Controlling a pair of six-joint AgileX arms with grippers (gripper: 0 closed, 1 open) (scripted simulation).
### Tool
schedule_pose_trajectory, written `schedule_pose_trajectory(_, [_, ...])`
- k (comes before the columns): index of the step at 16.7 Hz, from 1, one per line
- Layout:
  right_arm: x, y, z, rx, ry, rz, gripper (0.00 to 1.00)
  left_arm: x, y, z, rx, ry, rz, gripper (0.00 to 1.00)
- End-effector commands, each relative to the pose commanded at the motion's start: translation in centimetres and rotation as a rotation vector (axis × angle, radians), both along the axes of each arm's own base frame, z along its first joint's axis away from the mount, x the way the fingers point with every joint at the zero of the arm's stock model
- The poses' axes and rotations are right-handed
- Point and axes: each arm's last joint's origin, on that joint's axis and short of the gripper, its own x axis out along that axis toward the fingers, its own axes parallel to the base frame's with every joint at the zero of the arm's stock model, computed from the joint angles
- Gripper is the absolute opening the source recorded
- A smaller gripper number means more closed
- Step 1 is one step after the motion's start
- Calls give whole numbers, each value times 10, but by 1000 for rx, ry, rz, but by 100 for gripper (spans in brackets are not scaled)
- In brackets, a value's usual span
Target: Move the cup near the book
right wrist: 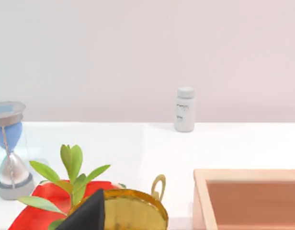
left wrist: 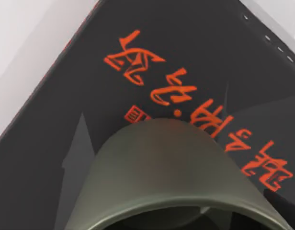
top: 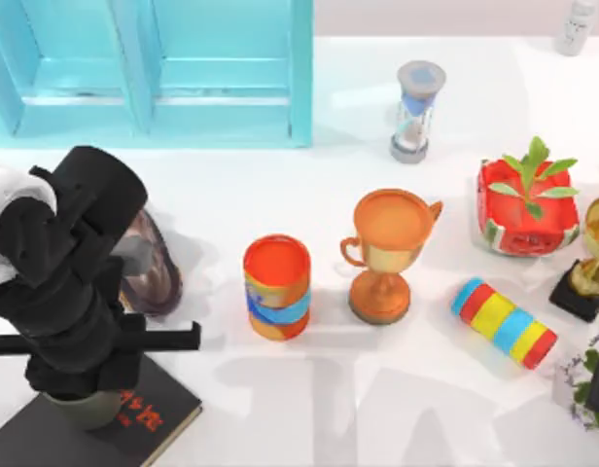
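Observation:
The cup (top: 86, 413) is a dark olive-green cup hanging under my left arm at the table's front left, over the book (top: 144, 420). The book is flat and black with red lettering. My left gripper (top: 83, 391) sits on the cup beneath the black wrist, shut on it. In the left wrist view the cup's rounded wall (left wrist: 171, 167) stands just in front of the red letters on the book cover (left wrist: 80, 86).
A brown glossy dish (top: 152, 268) lies behind the left arm. An orange and blue can (top: 277, 288), an orange trophy (top: 385, 255), a striped cylinder (top: 504, 322), a red planter (top: 528, 206), an hourglass (top: 417, 110) and a turquoise cabinet (top: 154, 68) stand around.

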Motion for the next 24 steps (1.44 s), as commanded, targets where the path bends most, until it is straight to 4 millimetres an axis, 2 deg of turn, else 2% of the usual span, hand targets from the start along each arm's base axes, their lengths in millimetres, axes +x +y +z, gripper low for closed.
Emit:
schedule_pose_trajectory(5, [0,0,0,0,0,0,100,0,1,-4,2,4,0,0])
schedule_pose_trajectory(18, [0,0,0,0,0,0,100,0,1,-4,2,4,0,98])
schedule_pose_trajectory(24, [0,0,0,0,0,0,100,0,1,-4,2,4,0,100])
